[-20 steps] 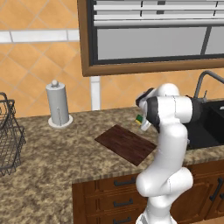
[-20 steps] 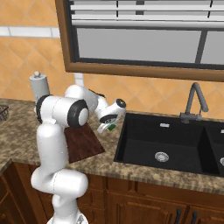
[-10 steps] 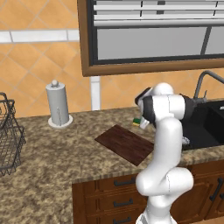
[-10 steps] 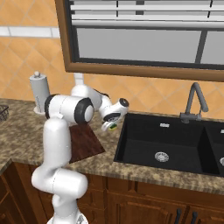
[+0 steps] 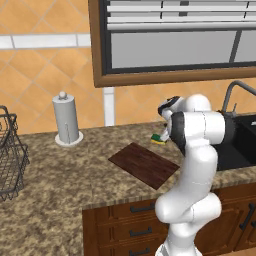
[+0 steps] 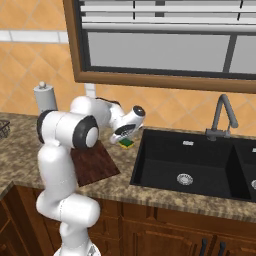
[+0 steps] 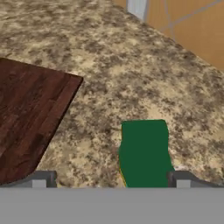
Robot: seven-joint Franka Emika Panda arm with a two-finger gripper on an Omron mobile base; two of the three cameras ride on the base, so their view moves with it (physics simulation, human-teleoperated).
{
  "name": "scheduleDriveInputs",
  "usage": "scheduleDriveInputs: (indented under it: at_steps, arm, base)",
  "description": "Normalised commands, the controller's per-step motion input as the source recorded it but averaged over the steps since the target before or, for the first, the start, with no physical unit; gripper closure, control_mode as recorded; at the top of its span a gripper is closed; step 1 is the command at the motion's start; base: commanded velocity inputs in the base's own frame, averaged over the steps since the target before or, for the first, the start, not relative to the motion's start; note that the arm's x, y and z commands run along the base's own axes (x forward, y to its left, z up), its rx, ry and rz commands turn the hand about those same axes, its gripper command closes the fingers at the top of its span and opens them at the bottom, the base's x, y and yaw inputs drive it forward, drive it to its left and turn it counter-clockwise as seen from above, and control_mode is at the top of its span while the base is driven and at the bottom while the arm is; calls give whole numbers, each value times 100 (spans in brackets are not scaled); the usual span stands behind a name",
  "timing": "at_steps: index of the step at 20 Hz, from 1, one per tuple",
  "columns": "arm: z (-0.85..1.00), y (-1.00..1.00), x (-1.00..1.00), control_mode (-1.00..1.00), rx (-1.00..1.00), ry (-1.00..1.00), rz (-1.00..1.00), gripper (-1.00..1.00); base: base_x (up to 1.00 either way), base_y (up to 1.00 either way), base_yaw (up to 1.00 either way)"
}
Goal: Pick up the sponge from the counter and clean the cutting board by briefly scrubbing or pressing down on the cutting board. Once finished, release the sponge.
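Observation:
The sponge [image 7: 144, 153], green on top with a thin yellow edge, lies on the speckled granite counter [image 7: 113, 78] just right of the cutting board [image 7: 30, 118]. My gripper [image 7: 111, 181] is open right above it, fingers spread wide. The sponge lies between them, nearer the right fingertip [image 7: 181, 179]. From the left base view, the sponge [image 5: 159, 138] sits beyond the far right corner of the dark wooden cutting board [image 5: 145, 165], half hidden by my arm. The right base view has the gripper [image 6: 120, 139] slanting down onto the sponge [image 6: 126, 144], between the cutting board [image 6: 95, 162] and the sink.
The black sink basin [image 6: 195, 165] with its faucet [image 6: 222, 115] lies just right of the sponge. A paper towel holder [image 5: 67, 120] stands at the back wall to the left. A wire basket [image 5: 10, 155] sits at the far left of the counter.
The hand has risen slightly above the sponge and the arm's elbow has shifted. The sponge now lies flat on the counter, and the cutting board has not moved.

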Motion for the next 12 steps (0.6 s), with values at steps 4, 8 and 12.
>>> scheduleDriveInputs:
  at_steps: [4, 8, 12]
  arm:
    - [47, 32, -100, -100, 19, 0, -17, -100]
    - [74, 56, -100, -100, 9, 0, -16, -100]
    - [100, 38, -90, -100, 24, 6, -4, -100]
  base:
    - [0, 0, 0]
    - [0, 0, 0]
    - [0, 0, 0]
